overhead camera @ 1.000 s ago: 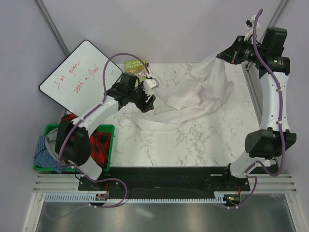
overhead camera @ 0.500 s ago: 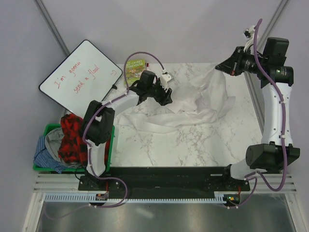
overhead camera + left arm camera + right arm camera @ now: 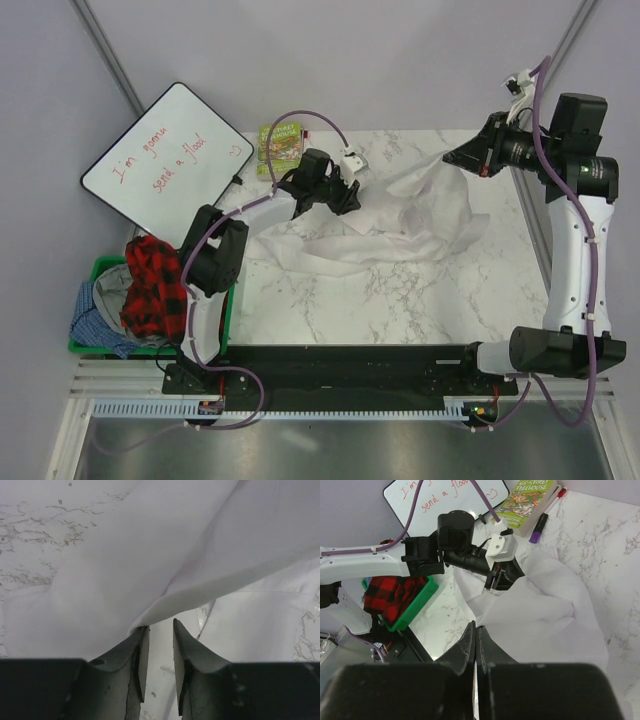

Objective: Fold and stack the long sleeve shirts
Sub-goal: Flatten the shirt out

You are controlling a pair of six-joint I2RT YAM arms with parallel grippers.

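A plain white long sleeve shirt (image 3: 400, 225) lies crumpled across the back of the marble table (image 3: 400, 300). Its right part rises to my right gripper (image 3: 452, 158), which is shut on a pinch of the cloth (image 3: 545, 615) at its fingertips (image 3: 475, 626). My left gripper (image 3: 351, 202) hovers low at the shirt's left back edge. In the left wrist view a fold of the shirt (image 3: 125, 555) lies just ahead of that gripper (image 3: 160, 625). The jaws stand a little apart, with only bare table showing between them.
A whiteboard (image 3: 165, 155) leans at the back left. A green book (image 3: 280, 140) and a purple marker (image 3: 540, 522) lie beside it. A green bin (image 3: 225, 300) off the table's left edge holds red plaid cloth (image 3: 155, 285) and blue cloth (image 3: 95, 315).
My left arm swung from the table's left side toward the back and right, up to the shirt's edge, and its jaws narrowed. The right gripper drew the shirt slightly frontward.
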